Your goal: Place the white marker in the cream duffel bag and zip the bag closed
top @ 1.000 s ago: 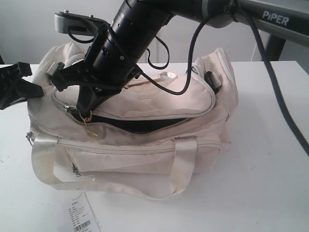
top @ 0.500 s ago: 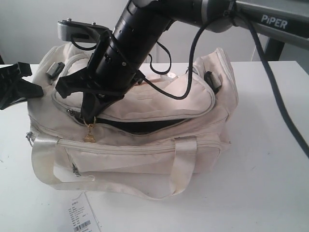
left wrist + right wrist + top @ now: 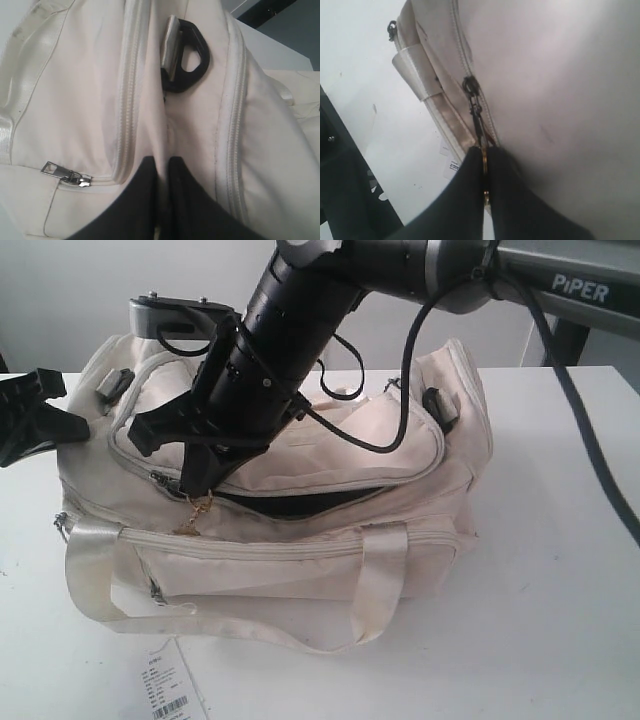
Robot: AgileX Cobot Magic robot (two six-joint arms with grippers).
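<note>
The cream duffel bag [image 3: 300, 570] lies on the white table, its top zip gaping as a dark slit [image 3: 300, 502]. My right gripper [image 3: 198, 485] reaches across to the slit's left end and is shut on the zipper pull; the gold charm [image 3: 189, 527] dangles below it. In the right wrist view the fingers [image 3: 470, 180] pinch the gold chain below the slider [image 3: 469, 85]. My left gripper [image 3: 70, 418] stands at the bag's left end, shut on a fold of cream fabric [image 3: 162, 145]. The white marker is hidden.
A paper barcode tag [image 3: 170, 690] lies on the table in front of the bag. Shiny strap handles [image 3: 385, 580] hang over the front pocket. A black buckle [image 3: 189, 55] sits on the bag's end. The right arm's cable loops over the bag top.
My right gripper has moved rightward along the top zip with the pull, and the slit's left end has closed a little. The left gripper has held still.
</note>
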